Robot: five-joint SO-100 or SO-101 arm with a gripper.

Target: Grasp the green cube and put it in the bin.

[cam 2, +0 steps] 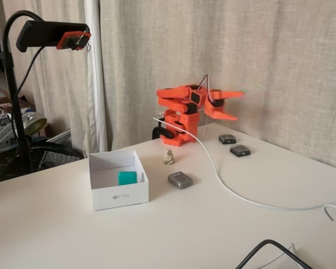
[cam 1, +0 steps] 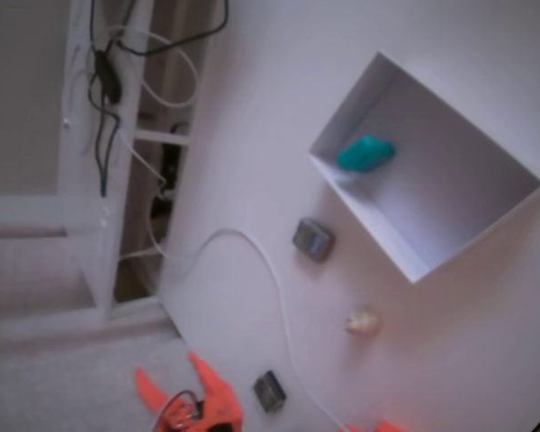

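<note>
The green cube (cam 1: 364,153) (cam 2: 127,177) lies inside the white bin (cam 1: 360,99) (cam 2: 120,196), near one corner of its floor. My orange arm is folded back over its base at the far side of the table, well away from the bin. In both fixed views the gripper (cam 1: 166,366) (cam 2: 239,106) is open, its two fingers spread with nothing between them.
A dark grey block (cam 1: 312,238) (cam 2: 180,179) and a small beige lump (cam 1: 362,321) (cam 2: 168,157) sit between bin and arm. A white cable (cam 1: 270,270) (cam 2: 229,188) runs across the table. Two small dark pieces (cam 2: 227,138) (cam 2: 240,150) lie by the base. A camera stand (cam 2: 17,112) rises at left.
</note>
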